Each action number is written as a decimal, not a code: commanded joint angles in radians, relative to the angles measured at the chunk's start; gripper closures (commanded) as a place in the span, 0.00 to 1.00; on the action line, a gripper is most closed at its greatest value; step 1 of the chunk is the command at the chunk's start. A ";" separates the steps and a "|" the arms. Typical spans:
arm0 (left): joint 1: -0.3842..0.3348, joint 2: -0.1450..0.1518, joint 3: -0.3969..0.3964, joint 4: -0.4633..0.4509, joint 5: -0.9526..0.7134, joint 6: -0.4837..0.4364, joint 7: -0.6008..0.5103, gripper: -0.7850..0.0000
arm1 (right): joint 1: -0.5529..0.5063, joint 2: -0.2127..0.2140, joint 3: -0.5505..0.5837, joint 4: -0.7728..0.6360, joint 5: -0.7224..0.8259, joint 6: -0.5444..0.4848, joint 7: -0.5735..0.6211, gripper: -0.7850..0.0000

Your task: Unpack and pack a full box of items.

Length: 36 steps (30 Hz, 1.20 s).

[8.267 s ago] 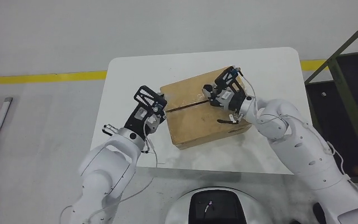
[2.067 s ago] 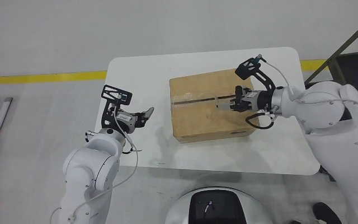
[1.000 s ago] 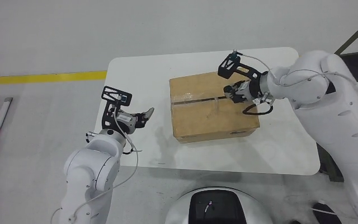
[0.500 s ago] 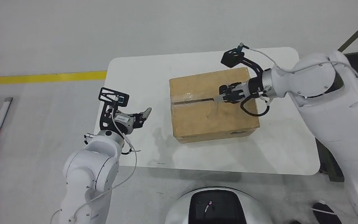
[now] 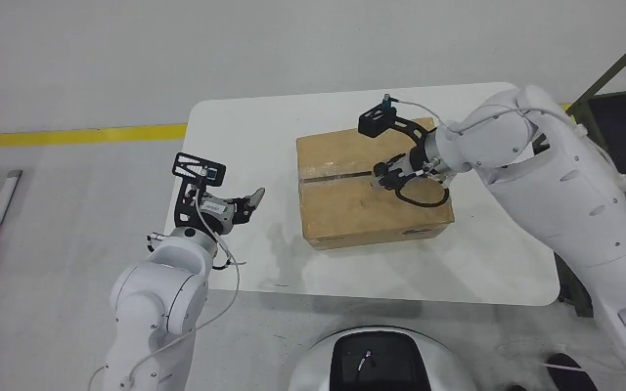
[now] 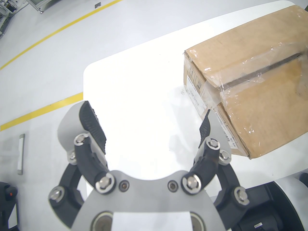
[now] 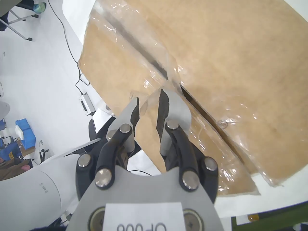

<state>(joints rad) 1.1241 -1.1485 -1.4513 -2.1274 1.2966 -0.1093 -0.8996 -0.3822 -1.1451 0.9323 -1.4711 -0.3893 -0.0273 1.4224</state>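
Note:
A brown cardboard box [image 5: 342, 207] stands in the middle of the white table [image 5: 245, 127], its top flaps closed along a dark seam under clear tape [image 7: 169, 76]. My right gripper [image 5: 379, 177] hovers over the seam near the box's centre. In the right wrist view that gripper [image 7: 149, 96] is closing around a lifted end of the tape, and the seam lies bare behind it. My left gripper [image 5: 256, 198] is open above the table, a short way off the box's left side. The left wrist view shows this gripper [image 6: 146, 111] holding nothing, with the box [image 6: 259, 82] beyond it.
Bare table surface lies left of the box and along the front edge [image 5: 391, 288]. A dark green metal frame [image 5: 597, 108] stands off the table's right side. A yellow line [image 5: 88, 135] runs across the floor behind.
My right gripper has moved only a little near the box's middle, and its jaws are now partly open. The left arm drew back from the box earlier and has kept still since.

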 commanded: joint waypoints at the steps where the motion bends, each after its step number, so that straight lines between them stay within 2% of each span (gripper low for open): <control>1: 0.000 0.000 0.000 0.000 0.000 0.000 0.000 0.00 | 0.012 -0.002 -0.014 0.008 -0.020 0.003 0.002 1.00; 6: 0.000 0.000 0.000 0.000 0.000 0.000 0.000 0.00 | 0.037 -0.002 -0.026 0.008 -0.049 -0.025 -0.002 1.00; 13: 0.000 0.000 0.000 0.000 0.000 0.000 0.000 0.00 | 0.062 0.013 -0.004 0.019 -0.075 -0.175 0.037 1.00; 19: 0.005 0.000 0.000 0.002 -0.001 0.001 0.012 0.00 | 0.081 0.021 0.005 0.062 0.015 -0.256 0.113 1.00; 31: 0.030 0.000 0.006 -0.012 0.010 -0.014 0.058 0.00 | 0.117 0.020 0.017 0.236 0.367 -0.216 0.113 1.00; 36: 0.030 0.000 0.006 -0.012 0.010 -0.014 0.058 0.00 | 0.119 0.020 0.016 0.240 0.370 -0.216 0.113 1.00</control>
<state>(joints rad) 1.1538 -1.1482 -1.4450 -2.1391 1.3069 -0.1233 -0.8414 -0.2634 -1.1247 0.9482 -1.2307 -0.0187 -0.2432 1.5359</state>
